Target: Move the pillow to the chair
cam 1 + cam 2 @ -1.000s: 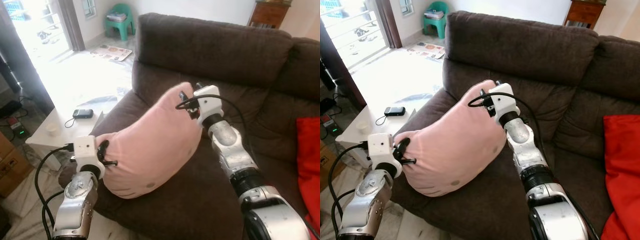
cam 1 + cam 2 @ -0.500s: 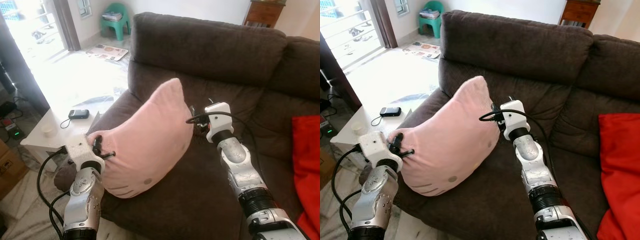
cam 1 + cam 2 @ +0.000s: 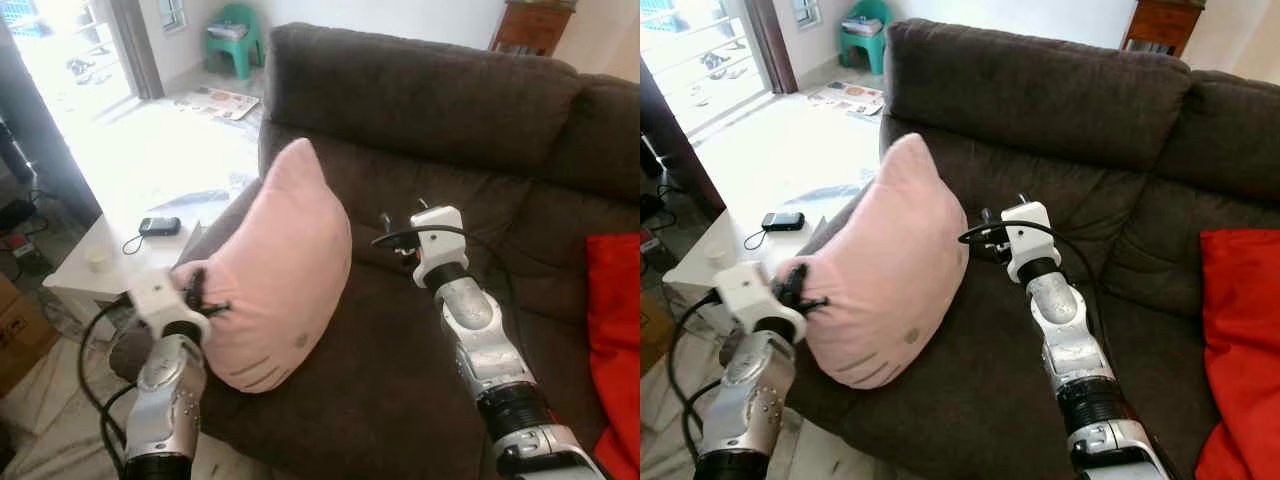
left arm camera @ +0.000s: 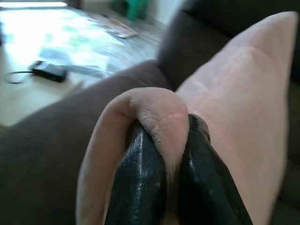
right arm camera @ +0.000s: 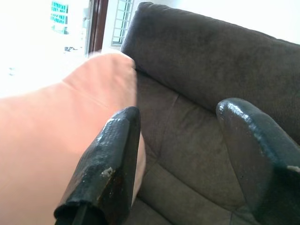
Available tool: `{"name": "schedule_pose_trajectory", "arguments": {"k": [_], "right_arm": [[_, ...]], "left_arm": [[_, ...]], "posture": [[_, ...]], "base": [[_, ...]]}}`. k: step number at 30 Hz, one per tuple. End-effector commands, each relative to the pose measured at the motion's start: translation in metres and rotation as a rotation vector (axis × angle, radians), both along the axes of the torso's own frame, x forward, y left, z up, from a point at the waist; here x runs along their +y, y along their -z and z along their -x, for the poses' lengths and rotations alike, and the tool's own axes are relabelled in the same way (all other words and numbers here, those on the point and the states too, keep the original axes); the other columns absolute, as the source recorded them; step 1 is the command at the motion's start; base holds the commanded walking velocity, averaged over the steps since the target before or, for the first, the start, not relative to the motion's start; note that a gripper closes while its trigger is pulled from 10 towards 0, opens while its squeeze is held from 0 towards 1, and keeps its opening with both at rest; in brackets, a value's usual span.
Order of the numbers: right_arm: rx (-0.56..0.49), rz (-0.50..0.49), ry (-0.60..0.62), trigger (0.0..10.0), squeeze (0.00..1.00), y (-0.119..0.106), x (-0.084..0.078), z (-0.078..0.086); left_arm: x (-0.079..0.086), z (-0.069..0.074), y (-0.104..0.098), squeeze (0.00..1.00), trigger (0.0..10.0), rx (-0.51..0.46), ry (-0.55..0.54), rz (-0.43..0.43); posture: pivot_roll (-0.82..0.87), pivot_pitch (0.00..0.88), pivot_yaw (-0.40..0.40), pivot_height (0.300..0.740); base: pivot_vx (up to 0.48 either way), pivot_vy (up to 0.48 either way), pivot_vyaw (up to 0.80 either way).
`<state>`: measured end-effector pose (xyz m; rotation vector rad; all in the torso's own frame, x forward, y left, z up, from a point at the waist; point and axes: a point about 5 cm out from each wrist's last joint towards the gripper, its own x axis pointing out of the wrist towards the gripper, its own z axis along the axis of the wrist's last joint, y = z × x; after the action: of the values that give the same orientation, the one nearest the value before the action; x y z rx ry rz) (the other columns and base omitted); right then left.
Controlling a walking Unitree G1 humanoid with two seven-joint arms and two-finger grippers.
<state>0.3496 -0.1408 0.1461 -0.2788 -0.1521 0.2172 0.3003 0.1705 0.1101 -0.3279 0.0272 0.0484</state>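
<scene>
A soft pink pillow (image 3: 275,265) stands upright on the left end of the brown sofa (image 3: 430,100), leaning over the armrest. My left gripper (image 3: 208,292) is shut on its lower left corner; in the left wrist view both black fingers (image 4: 140,173) pinch a fold of pink fabric (image 4: 159,112). My right gripper (image 3: 397,228) hovers open over the seat, a short way right of the pillow and apart from it. The right wrist view has its spread fingers (image 5: 108,164) with the pillow's edge (image 5: 70,108) beside one of them. A green plastic chair (image 3: 236,36) stands far back on the left.
A red cushion (image 3: 614,330) lies on the sofa's right end. A low white table (image 3: 110,240) left of the armrest carries a phone (image 3: 160,226) and a small cup (image 3: 96,262). Papers (image 3: 225,102) lie on the bright floor. A wooden cabinet (image 3: 535,22) stands behind the sofa.
My right gripper let go of the pillow's top corner and drew back to the right. The pillow swung upright and leftward, still held by my left gripper.
</scene>
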Motion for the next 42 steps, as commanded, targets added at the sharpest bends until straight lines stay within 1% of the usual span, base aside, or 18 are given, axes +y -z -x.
{"name": "schedule_pose_trajectory", "arguments": {"k": [1,3,8,9,10,12,15,17,19,20,23,24,27,30,31,33,38,42], "right_arm": [[0.012,-0.007,0.012,10.0,0.00,0.002,-0.002,0.002],[0.013,-0.008,0.011,10.0,0.00,0.002,-0.001,0.002],[0.018,-0.012,0.007,10.0,0.00,0.003,0.001,0.004],[0.020,-0.014,0.007,10.0,0.00,0.003,0.002,0.004],[0.021,-0.016,0.006,10.0,0.00,0.003,0.002,0.005],[0.019,-0.020,0.002,10.0,0.00,0.002,0.004,0.005],[0.012,-0.031,-0.005,10.0,0.00,0.001,0.005,0.006],[0.011,-0.035,-0.009,10.0,0.00,0.002,0.005,0.007],[0.029,-0.032,-0.006,10.0,0.00,0.007,0.004,0.009],[0.031,-0.031,-0.005,10.0,0.00,0.007,0.004,0.009],[0.037,-0.033,-0.004,10.0,0.00,0.009,0.004,0.010],[0.039,-0.033,-0.005,10.0,0.00,0.009,0.005,0.011],[0.042,-0.037,-0.006,10.0,0.00,0.009,0.006,0.011],[0.043,-0.039,-0.005,10.0,0.00,0.009,0.006,0.011],[0.045,-0.038,-0.004,10.0,0.00,0.009,0.006,0.011],[0.046,-0.037,-0.003,10.0,0.00,0.009,0.006,0.011],[0.053,-0.037,-0.004,10.0,0.00,0.010,0.007,0.012],[0.058,-0.036,-0.010,10.0,0.00,0.011,0.008,0.012]], "left_arm": [[-0.001,-0.003,-0.001,0.00,10.0,0.002,0.041,0.003],[-0.002,-0.003,0.000,0.00,10.0,0.009,0.054,0.000],[0.005,-0.008,-0.004,0.00,10.0,-0.007,0.002,0.060],[0.010,-0.011,-0.011,0.00,10.0,-0.034,-0.047,0.130],[0.012,-0.012,-0.014,0.00,10.0,-0.047,-0.062,0.167],[0.013,-0.014,-0.017,0.00,10.0,-0.062,-0.066,0.196],[0.014,-0.014,-0.018,0.00,10.0,-0.071,-0.050,0.136],[0.015,-0.013,-0.016,0.00,10.0,-0.064,-0.044,0.070],[0.017,-0.006,-0.007,0.00,10.0,-0.035,-0.044,-0.029],[0.017,-0.005,-0.006,0.00,10.0,-0.026,-0.049,-0.041],[0.019,-0.003,-0.003,0.00,10.0,-0.021,-0.090,0.001],[0.021,-0.002,-0.003,0.00,10.0,-0.017,-0.125,0.046],[0.022,-0.004,0.000,0.00,10.0,0.006,-0.147,0.109],[0.013,-0.008,0.000,0.00,10.0,0.034,-0.046,0.151],[0.007,-0.010,-0.001,0.00,10.0,0.034,0.016,0.164],[0.004,-0.013,-0.003,0.00,10.0,0.039,0.054,0.185],[0.008,-0.015,-0.008,0.00,10.0,0.020,0.052,0.212],[0.012,-0.012,-0.008,0.00,10.0,0.018,0.038,0.200]], "posture": [[0.05,0.048,-0.043,0.740],[0.05,0.048,-0.043,0.740],[0.05,0.047,-0.043,0.740],[0.05,0.047,-0.043,0.740],[0.05,0.047,-0.043,0.740],[0.05,0.048,-0.047,0.740],[0.05,0.048,-0.047,0.740],[0.05,0.048,-0.047,0.740],[0.05,0.049,-0.047,0.740],[0.05,0.049,-0.047,0.740],[0.05,0.050,-0.047,0.740],[0.05,0.050,-0.047,0.740],[0.05,0.051,-0.047,0.740],[0.05,0.051,-0.047,0.740],[0.05,0.050,-0.047,0.740],[0.05,0.049,-0.046,0.740],[0.05,0.050,-0.046,0.740],[0.05,0.049,-0.048,0.740]], "base": [[0.000,0.000,0.00],[0.000,0.000,0.00],[0.000,0.000,0.00],[0.000,0.000,0.00],[0.000,0.000,0.00],[0.000,0.000,0.00],[0.000,0.000,0.00],[0.000,0.000,0.00],[0.000,0.000,0.00],[0.000,0.000,0.00],[0.000,0.000,0.00],[0.000,0.000,0.00],[0.000,0.000,0.00],[0.000,0.000,0.00],[0.000,0.000,0.00],[0.000,0.000,0.00],[0.000,0.000,0.00],[0.000,0.000,0.00]]}}
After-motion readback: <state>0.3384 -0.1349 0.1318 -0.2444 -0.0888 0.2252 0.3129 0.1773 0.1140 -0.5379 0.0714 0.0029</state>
